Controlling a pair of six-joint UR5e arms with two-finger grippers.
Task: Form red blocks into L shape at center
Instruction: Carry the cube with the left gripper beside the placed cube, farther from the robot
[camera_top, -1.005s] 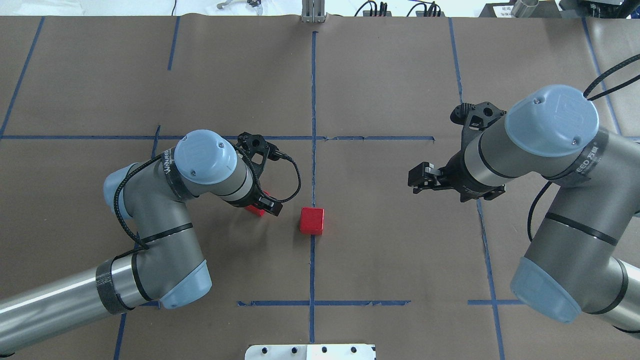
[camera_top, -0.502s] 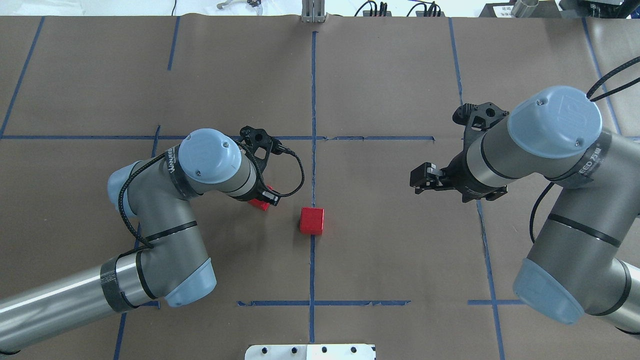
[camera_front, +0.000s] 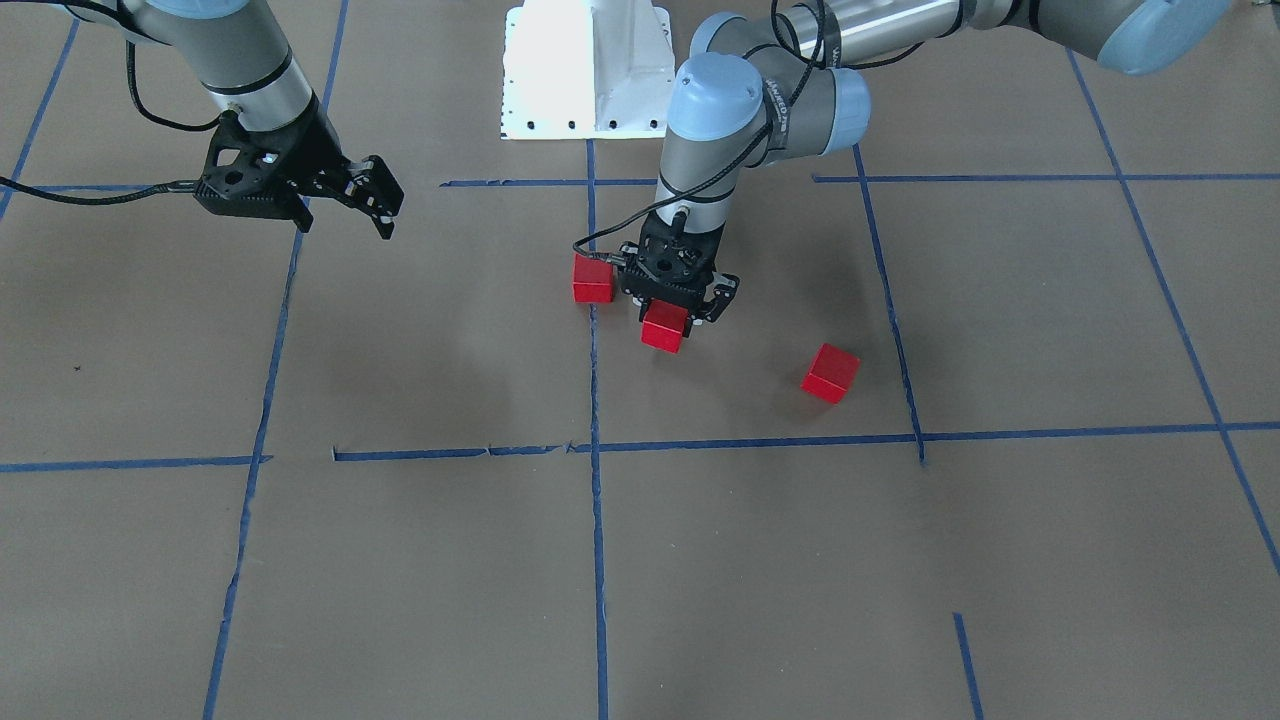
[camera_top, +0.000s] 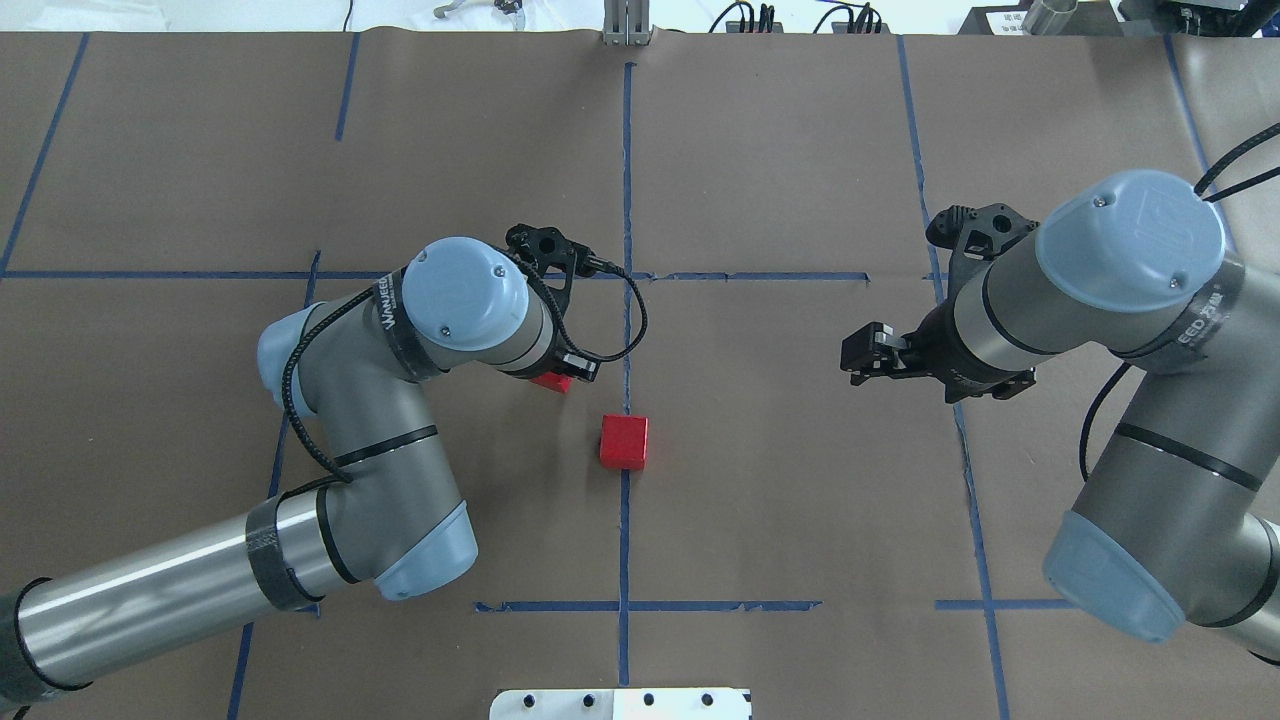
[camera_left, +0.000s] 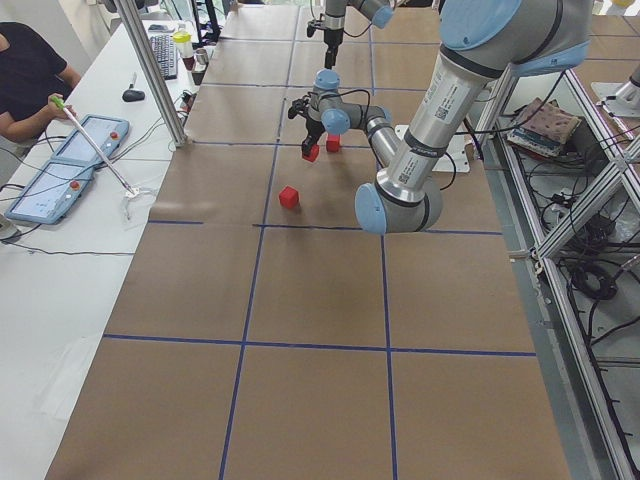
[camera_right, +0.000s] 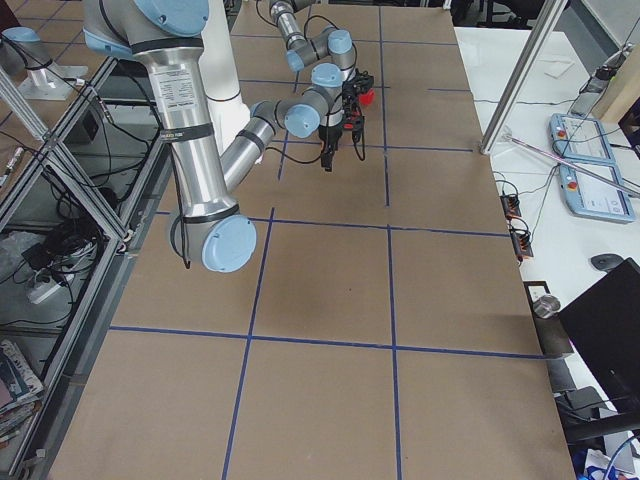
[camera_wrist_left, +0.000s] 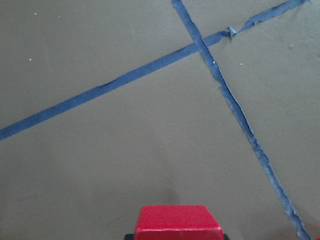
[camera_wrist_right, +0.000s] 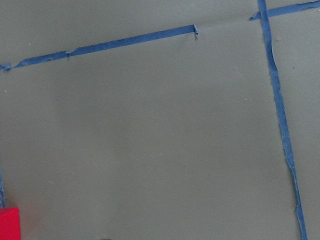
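My left gripper (camera_top: 562, 377) (camera_front: 672, 312) is shut on a red cube (camera_front: 665, 328) (camera_top: 551, 381) and holds it just above the paper, left of the blue centre line (camera_top: 626, 340). The cube fills the bottom of the left wrist view (camera_wrist_left: 179, 223). A second red cube (camera_top: 624, 442) (camera_front: 593, 279) sits on the centre line in the middle cell (camera_top: 760, 450). A third red cube (camera_front: 830, 373) (camera_left: 289, 197) lies apart, further out on my left side, and my left arm hides it in the overhead view. My right gripper (camera_top: 858, 359) (camera_front: 385, 205) is open and empty, at the right of the middle cell.
The white robot base (camera_front: 590, 70) (camera_top: 620, 703) stands at my edge of the table. A metal post (camera_top: 626, 25) stands at the far edge. An operator (camera_left: 30, 70) sits at the side desk with control tablets (camera_left: 60, 170).
My left arm has carried its red cube to the right and further from me, closer to the centre line. My right arm has drifted slightly right. The cube on the line has not moved.
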